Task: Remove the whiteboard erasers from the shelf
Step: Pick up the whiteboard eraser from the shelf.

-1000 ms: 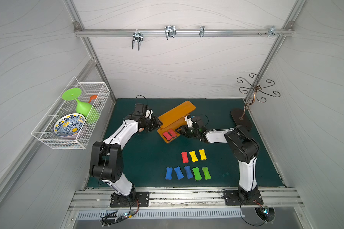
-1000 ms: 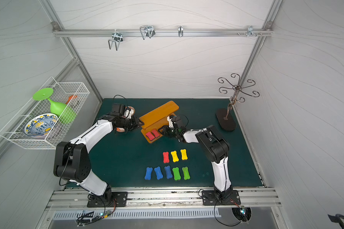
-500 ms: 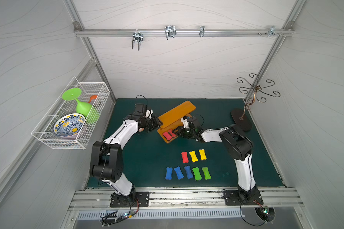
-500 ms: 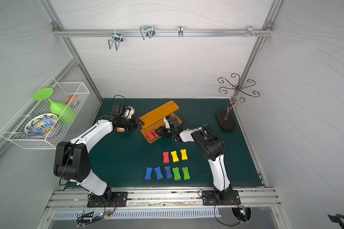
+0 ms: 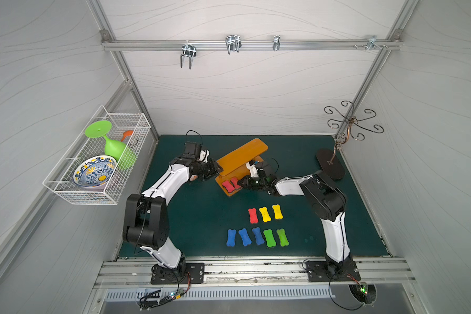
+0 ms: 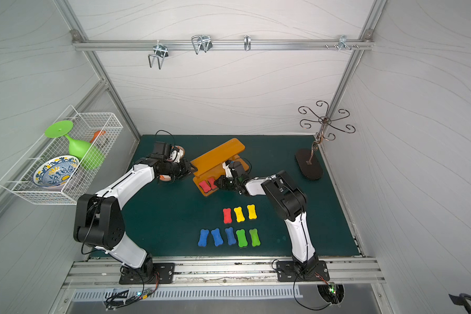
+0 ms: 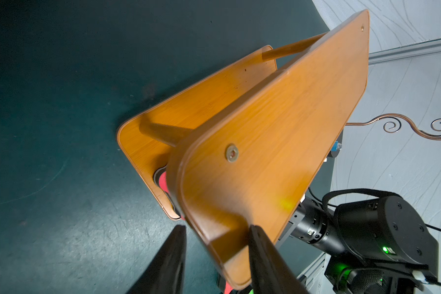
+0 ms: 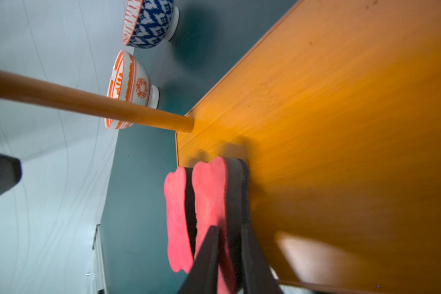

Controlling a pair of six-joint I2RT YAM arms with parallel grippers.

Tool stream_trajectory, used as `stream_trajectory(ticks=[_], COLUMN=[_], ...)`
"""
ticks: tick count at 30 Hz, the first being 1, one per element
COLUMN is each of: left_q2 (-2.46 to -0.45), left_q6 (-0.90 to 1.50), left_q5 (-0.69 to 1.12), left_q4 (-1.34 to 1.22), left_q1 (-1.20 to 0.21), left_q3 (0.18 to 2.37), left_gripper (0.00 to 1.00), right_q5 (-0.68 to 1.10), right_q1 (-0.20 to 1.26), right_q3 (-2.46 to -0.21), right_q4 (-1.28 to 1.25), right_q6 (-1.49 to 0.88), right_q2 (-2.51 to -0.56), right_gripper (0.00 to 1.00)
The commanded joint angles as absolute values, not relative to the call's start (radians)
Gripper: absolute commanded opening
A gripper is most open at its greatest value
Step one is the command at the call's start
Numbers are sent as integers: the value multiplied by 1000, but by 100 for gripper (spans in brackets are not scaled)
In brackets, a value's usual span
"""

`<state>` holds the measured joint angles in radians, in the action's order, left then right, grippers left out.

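Green tabletop [image 5: 191, 217] carries the orange-brown shelf [image 5: 242, 157] at mid-frame in both top views, and the left hand [image 7: 214, 244] clasps a corner of its upper board. Eight erasers [image 5: 257, 236] lie in two rows lower in the frame. On the shelf's lower board, the right hand [image 8: 229, 254] is pinched narrow on the held red eraser [image 8: 209, 198], touching the free red eraser [image 5: 228, 186].

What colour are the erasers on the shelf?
Red erasers, dark undersides; clearest in the right wrist view.
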<state>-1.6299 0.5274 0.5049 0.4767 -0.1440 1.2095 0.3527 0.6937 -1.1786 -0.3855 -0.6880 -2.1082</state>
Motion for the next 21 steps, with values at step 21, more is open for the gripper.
stream_trajectory(ticks=[21], left_q2=[-1428], left_q6=[575], left_q5=[447], left_q4=[447], left_q1=[-143], left_q3=[1089], left_gripper=[45], right_q5=[113], right_q1=[792], right_q3=[-869], right_q4=[-178], right_q6=[-790], right_q2=[-1618], right_gripper=[0])
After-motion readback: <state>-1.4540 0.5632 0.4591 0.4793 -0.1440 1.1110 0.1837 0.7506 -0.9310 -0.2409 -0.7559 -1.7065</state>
